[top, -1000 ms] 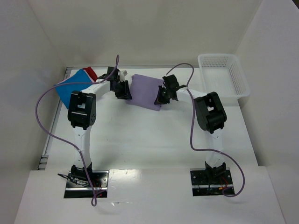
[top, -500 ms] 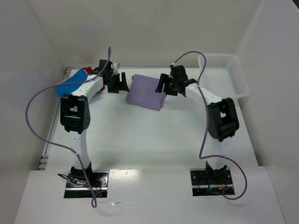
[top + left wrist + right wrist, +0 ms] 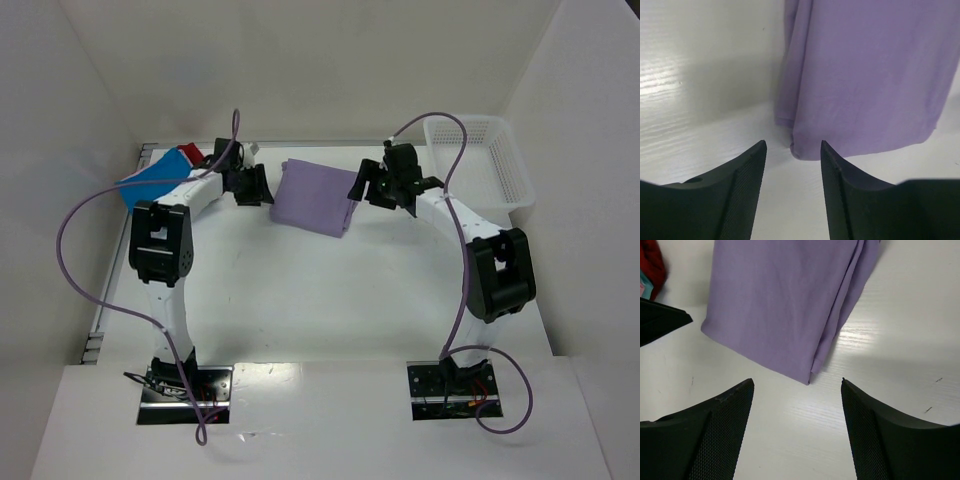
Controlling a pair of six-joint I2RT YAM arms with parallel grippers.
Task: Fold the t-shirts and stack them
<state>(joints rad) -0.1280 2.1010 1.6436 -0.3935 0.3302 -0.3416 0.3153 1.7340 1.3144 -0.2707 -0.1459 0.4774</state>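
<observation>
Two dark pincers gape empty, textured fingers apart. The left pincer (image 3: pixel 792 145) faces one folded edge of the lavender t-shirt (image 3: pixel 315 198), and the right pincer (image 3: pixel 797 382) faces the opposite corner, neither touching it. The smooth, soft cloth lies in a rough rectangle on the white worktop (image 3: pixel 320 290). A blue t-shirt (image 3: pixel 145 185) and a red t-shirt (image 3: pixel 192 154) lie far left, and a white mesh basket (image 3: pixel 480 160) sits far right.

Red shirt (image 3: pixel 193 155) mostly hidden, seemingly under blue shirt (image 3: pixel 150 183) — lavender shirt (image 3: pixel 865 75) cut off at wrist views' top edges.
</observation>
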